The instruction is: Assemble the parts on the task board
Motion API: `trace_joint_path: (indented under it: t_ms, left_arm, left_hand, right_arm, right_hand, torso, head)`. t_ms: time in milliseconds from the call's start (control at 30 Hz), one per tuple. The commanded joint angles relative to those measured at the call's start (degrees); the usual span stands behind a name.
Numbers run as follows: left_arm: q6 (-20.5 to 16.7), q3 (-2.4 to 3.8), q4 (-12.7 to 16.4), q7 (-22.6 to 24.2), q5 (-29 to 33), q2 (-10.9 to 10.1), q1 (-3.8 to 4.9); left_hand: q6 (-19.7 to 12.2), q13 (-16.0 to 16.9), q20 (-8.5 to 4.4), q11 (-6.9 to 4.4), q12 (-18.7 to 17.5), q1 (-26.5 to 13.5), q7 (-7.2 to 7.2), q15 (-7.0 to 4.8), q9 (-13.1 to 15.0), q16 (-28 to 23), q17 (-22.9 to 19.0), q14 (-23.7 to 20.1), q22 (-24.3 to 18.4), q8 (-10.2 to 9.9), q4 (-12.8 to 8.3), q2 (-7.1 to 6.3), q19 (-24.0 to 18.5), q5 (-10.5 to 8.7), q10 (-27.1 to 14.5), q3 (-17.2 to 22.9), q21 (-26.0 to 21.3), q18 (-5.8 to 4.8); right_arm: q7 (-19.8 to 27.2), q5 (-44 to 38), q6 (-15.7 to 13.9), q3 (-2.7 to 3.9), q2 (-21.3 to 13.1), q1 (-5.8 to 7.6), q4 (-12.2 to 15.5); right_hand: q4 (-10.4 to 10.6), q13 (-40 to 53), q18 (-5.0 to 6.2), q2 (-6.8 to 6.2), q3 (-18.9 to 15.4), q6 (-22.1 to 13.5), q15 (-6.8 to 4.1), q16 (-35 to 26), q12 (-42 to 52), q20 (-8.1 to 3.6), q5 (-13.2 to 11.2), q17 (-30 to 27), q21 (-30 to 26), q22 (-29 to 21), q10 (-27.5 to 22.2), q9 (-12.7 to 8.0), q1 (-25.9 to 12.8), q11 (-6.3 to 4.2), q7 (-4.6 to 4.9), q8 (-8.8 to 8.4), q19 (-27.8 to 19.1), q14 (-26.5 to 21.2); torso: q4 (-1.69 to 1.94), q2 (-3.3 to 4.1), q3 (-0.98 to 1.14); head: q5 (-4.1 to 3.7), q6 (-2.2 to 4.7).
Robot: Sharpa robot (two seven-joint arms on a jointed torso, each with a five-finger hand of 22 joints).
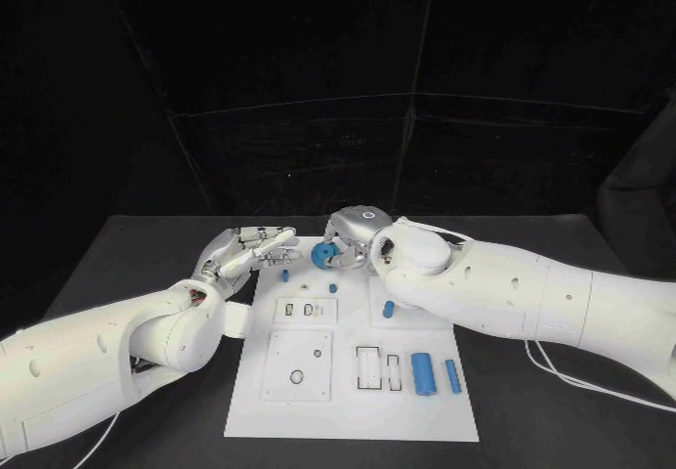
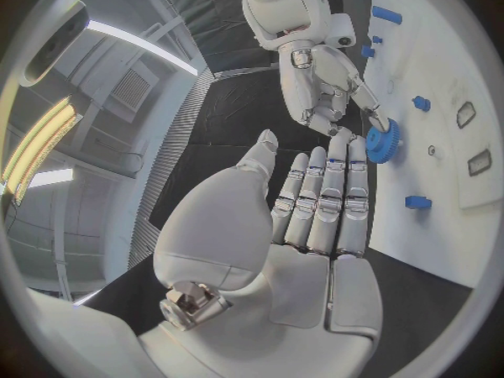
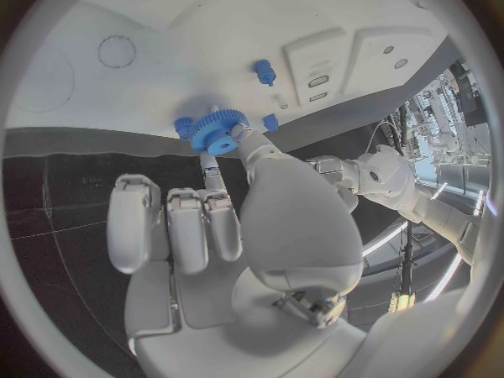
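Black table, white task board (image 1: 353, 410): right hand (image 1: 356, 234) pinches a small, light, rigid blue gear (image 1: 325, 256) by its toothed rim; left hand (image 1: 251, 249) hovers beside it, fingers extended, holding nothing.

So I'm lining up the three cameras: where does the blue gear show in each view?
Head view: the blue gear sits at the task board's far end, between the two hands.
Left wrist view: the gear is just beyond the left hand's fingers, at the board's edge.
Right wrist view: the gear is pinched in the right hand's fingers.
Shared landmark: the white task board.
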Motion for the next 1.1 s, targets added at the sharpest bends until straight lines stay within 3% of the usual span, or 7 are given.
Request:
trace_joint_path:
  t_ms: [33,400,600,700,867,933,1100]
  left_arm:
    - [0.6,0.04,0.0,0.3,-0.3,0.1,0.06]
    - [0.6,0.04,0.0,0.2,-0.3,0.2,0.06]
    - [0.6,0.04,0.0,0.2,-0.3,0.2,0.06]
    - [0.6,0.04,0.0,0.1,-0.3,0.1,0.06]
    - [0.6,0.04,0.0,0.1,-0.3,0.1,0.06]
    - [0.6,0.04,0.0,0.1,-0.3,0.0,0.06]
    - [0.7,0.04,0.0,0.1,-0.3,-0.1,0.06]
  left_hand:
    - [0.4,-0.1,0.02,0.01,-0.2,-0.2,-0.08,-0.03,0.0,-0.3,0.1,0.4,-0.1,-0.3,-0.4,0.35,0.3,-0.06,0.5,0.0,-0.3,0.36]
    - [0.4,-0.1,0.02,0.02,-0.3,-0.2,-0.07,0.0,0.0,-0.5,0.0,0.3,-0.1,-0.4,-0.5,0.36,0.3,-0.06,0.6,0.1,-0.4,0.35]
    - [0.4,-0.1,0.02,0.02,-0.3,-0.2,-0.07,0.0,0.0,-0.5,0.0,0.3,-0.1,-0.4,-0.5,0.36,0.3,-0.06,0.6,0.1,-0.4,0.35]
    - [0.4,-0.1,0.02,0.02,-0.3,-0.2,-0.07,0.0,0.0,-0.5,0.0,0.3,-0.1,-0.4,-0.5,0.36,0.3,-0.06,0.6,0.1,-0.4,0.35]
    - [0.4,-0.1,0.02,0.02,-0.3,-0.2,-0.07,0.0,0.0,-0.5,0.0,0.3,-0.1,-0.4,-0.5,0.36,0.3,-0.06,0.6,0.1,-0.4,0.35]
    - [0.4,-0.1,0.02,0.02,-0.3,-0.2,-0.07,0.0,0.0,-0.5,0.0,0.3,-0.1,-0.4,-0.5,0.36,0.3,-0.06,0.6,0.1,-0.4,0.35]
    - [0.4,-0.1,0.02,0.02,-0.3,-0.2,-0.07,0.0,0.0,-0.5,0.0,0.3,-0.1,-0.4,-0.5,0.36,0.3,-0.06,0.6,0.1,-0.4,0.35]
  right_arm:
    - [-0.6,-1.0,2.5,0.04,0.3,0.1,-0.2]
    - [-1.2,-1.4,3.4,0.03,0.9,-0.02,-1.0]
    - [-1.5,-1.4,2.8,0.02,1.2,-0.08,-1.3]
    - [-1.7,-1.4,2.7,0.02,1.3,-0.1,-1.5]
    - [-1.7,-1.2,1.8,0.02,1.1,-0.12,-1.4]
    - [-1.6,-1.1,1.1,0.01,0.9,-0.13,-1.2]
    - [-1.0,-0.6,-2.6,0.0,-0.9,-0.24,0.8]
  right_hand:
    - [0.0,15.1,-0.87,0.07,0.4,-0.4,0.18,0.1,0.1,0.21,-0.3,11.5,0.3,0.0,6.0,0.1,-0.5,-0.09,0.17,-0.31,0.3,5.3]
    - [-0.1,15.1,-0.86,-0.8,0.6,-1.6,0.5,0.0,0.1,0.47,-2.1,11.3,0.2,0.0,6.0,0.0,-1.2,0.3,0.6,-1.15,0.3,5.3]
    - [0.7,14.4,-0.82,-1.43,0.3,-4.4,1.07,-0.1,-0.5,1.01,-7.5,11.1,0.1,-0.2,5.5,0.0,-2.4,0.96,1.29,-2.1,0.1,5.2]
    - [2.2,13.1,-0.78,-2.57,-0.2,-6.5,1.46,-0.2,-1.9,1.38,-10.7,10.9,0.0,-0.4,4.5,0.0,-3.4,1.4,1.78,-2.17,0.0,5.1]
    - [8.8,12.5,-0.73,-6.14,-2.5,-9.1,2.08,-0.2,-2.6,2.0,-13.0,10.8,-0.1,-0.6,4.1,0.1,-3.6,2.07,2.46,-2.03,-0.1,5.1]
    - [11.4,12.4,-0.73,-5.65,-5.5,-9.1,2.18,-0.2,-2.6,2.07,-11.5,10.8,0.0,-0.5,4.0,0.2,-2.2,2.11,2.49,-1.85,-0.1,5.1]
    - [11.6,12.8,-0.8,-4.32,-6.9,-8.2,2.03,-0.2,-2.3,2.06,-9.5,10.9,0.1,-0.2,4.3,0.4,-2.2,1.94,2.27,-1.4,0.0,5.1]
  torso:
    - [-0.08,0.0,-0.06]
    - [0.03,-0.03,-0.07]
    - [0.0,-0.03,-0.05]
    - [-0.01,-0.04,-0.06]
    - [-0.05,-0.02,-0.04]
    - [-0.06,-0.03,-0.04]
    - [-0.1,-0.04,0.01]
  head:
    - [0.02,-0.05]
    - [0.02,-0.11]
    - [0.07,-0.13]
    - [0.07,-0.14]
    - [0.16,-0.1]
    - [0.15,-0.08]
    - [0.08,-0.02]
